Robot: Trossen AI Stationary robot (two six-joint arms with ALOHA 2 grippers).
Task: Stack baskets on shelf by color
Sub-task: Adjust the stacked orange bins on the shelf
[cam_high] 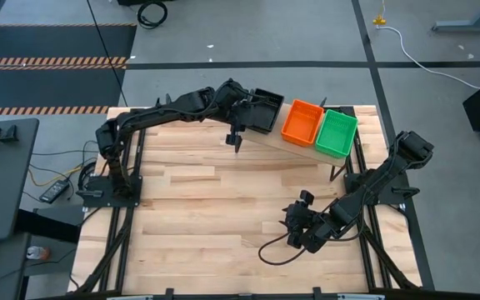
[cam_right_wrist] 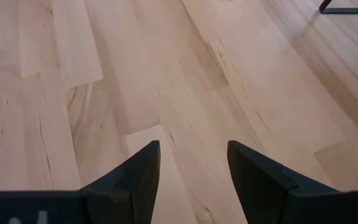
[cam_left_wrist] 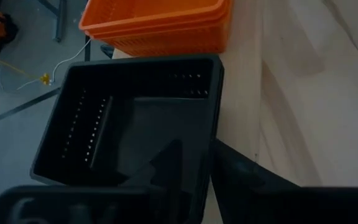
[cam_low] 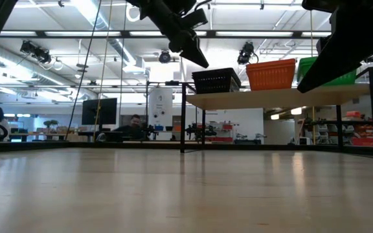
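A black basket [cam_high: 263, 108] stands on its base at the left end of the shelf [cam_low: 271, 98], level in the low view. Beside it are orange baskets [cam_left_wrist: 160, 25], two nested by their rims, and then a green basket [cam_high: 337, 133], which the right arm partly hides in the low view. My left gripper [cam_high: 242, 115] is at the black basket's near-left side, its fingers astride one wall. My right gripper [cam_high: 294, 227] hovers open over the bare tabletop near the right front, with nothing between its fingers [cam_right_wrist: 193, 149]. My left gripper has one side wall of the black basket [cam_left_wrist: 215, 112] between its fingers, one finger [cam_left_wrist: 166, 168] inside the basket and the other [cam_left_wrist: 253, 180] outside. The fingers slant down from the table's left. The basket's base rests on the shelf [cam_low: 215, 81].
The shelf's thin black legs [cam_high: 236, 139] [cam_high: 333, 172] stand on the slatted tabletop [cam_high: 207, 200], which has free room in the middle and left. A black cable [cam_high: 275, 248] loops in the air beside the right gripper. A person [cam_low: 135, 123] sits far off in the room.
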